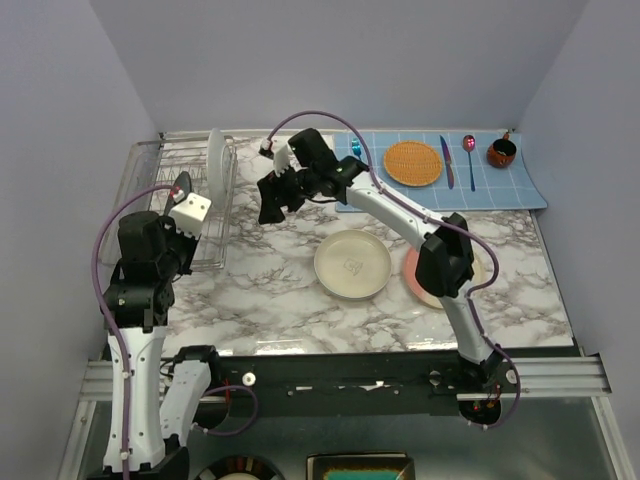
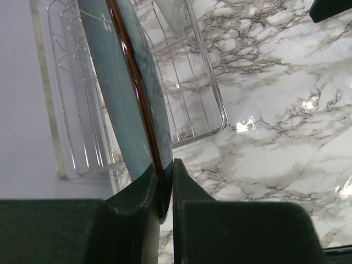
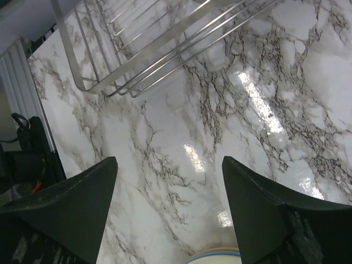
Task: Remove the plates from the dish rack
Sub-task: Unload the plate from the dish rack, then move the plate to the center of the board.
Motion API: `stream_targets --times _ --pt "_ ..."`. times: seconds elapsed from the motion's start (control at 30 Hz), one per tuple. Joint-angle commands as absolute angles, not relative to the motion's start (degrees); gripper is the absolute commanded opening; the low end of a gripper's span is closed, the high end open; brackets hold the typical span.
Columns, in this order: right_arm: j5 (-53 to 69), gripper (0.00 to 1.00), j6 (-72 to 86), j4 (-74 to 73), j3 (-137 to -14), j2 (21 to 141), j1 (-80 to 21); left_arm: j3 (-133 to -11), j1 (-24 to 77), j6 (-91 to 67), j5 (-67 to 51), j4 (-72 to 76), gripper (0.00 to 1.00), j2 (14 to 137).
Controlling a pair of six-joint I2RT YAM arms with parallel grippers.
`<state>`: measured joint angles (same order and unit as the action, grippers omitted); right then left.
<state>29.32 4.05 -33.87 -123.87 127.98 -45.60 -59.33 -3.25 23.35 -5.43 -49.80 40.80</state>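
The silver wire dish rack (image 1: 150, 170) stands at the table's left. My left gripper (image 1: 178, 203) is shut on the rim of the teal plate with a red rim (image 1: 181, 186) and holds it upright over the rack. In the left wrist view the teal plate (image 2: 118, 82) is edge-on between my fingers (image 2: 187, 190), with the rack (image 2: 190, 93) below. A white plate (image 1: 215, 160) stands upright in the rack's far part. A cream plate (image 1: 352, 264) and a pink and cream plate (image 1: 418, 285) lie flat on the table. My right gripper (image 1: 272, 200) is open and empty beside the rack (image 3: 137, 60).
A blue grid mat (image 1: 500, 185) at the back right holds an orange woven disc (image 1: 412, 163), cutlery (image 1: 447, 160) and a small dark cup (image 1: 501, 152). A plate rim (image 3: 214, 257) shows just below my right gripper (image 3: 168, 165). The right arm lies over the pink plate.
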Motion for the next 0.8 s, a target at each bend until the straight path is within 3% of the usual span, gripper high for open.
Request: stream_targets --times 0.0,0.17,0.4,0.77 --pt "28.66 0.86 3.16 -32.52 -120.07 127.80 -45.44 -64.60 -3.25 25.66 -3.52 -48.16 0.00 36.04" --pt "23.04 0.86 3.07 -30.41 -115.14 124.90 -45.27 -63.64 -3.25 28.73 -3.43 -54.75 0.00 32.88" --pt "5.39 0.86 5.10 -30.84 -113.20 120.41 -42.89 -60.74 -3.25 34.89 -5.80 -61.61 0.00 28.39" --pt "16.60 0.86 2.99 -31.29 -104.25 114.96 -40.61 -62.05 -3.25 37.00 -10.98 -65.30 0.00 25.40"
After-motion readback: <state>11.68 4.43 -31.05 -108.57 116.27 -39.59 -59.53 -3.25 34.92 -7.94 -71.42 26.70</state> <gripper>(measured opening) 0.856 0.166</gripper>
